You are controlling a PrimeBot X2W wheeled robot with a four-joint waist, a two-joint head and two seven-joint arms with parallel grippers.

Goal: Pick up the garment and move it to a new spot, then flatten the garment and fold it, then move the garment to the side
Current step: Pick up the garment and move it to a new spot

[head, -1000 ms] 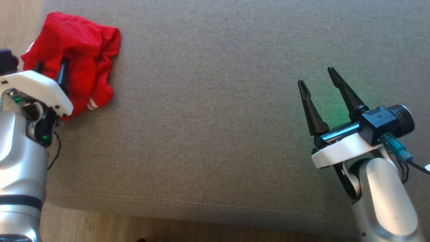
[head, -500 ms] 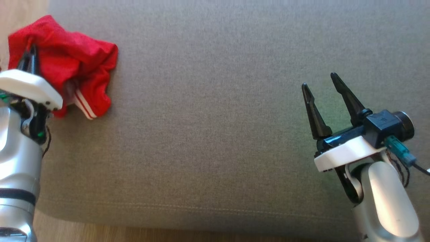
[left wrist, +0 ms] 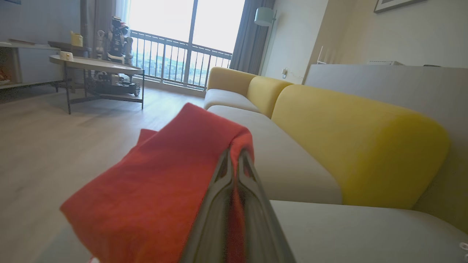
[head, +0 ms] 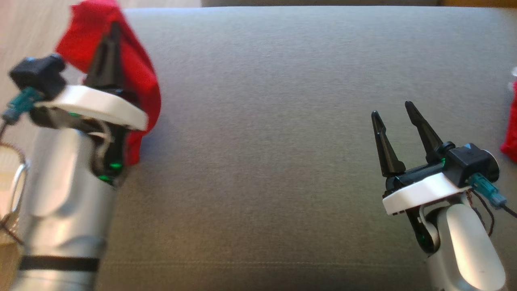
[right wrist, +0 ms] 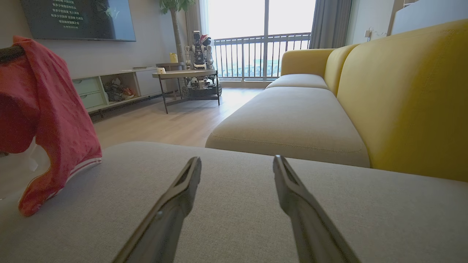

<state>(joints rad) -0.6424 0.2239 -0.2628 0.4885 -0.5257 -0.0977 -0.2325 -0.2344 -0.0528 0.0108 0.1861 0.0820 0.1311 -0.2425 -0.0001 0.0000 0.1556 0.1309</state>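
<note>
Right gripper (head: 391, 109): low over the grey sofa seat (head: 262, 141), jaws spread, holding nothing. Left gripper (head: 114, 30): raised at the seat's left edge, jaws pressed together, pinching a fold of the red garment (head: 139, 81). The garment hangs bunched from that pinch; whether its striped hem touches the seat cannot be told. Assessment: pick-up appears achieved, with transfer to a new spot in hand. Outstanding: setting down, flattening, folding, moving aside. Beyond stands the yellow backrest (left wrist: 347, 146).
</note>
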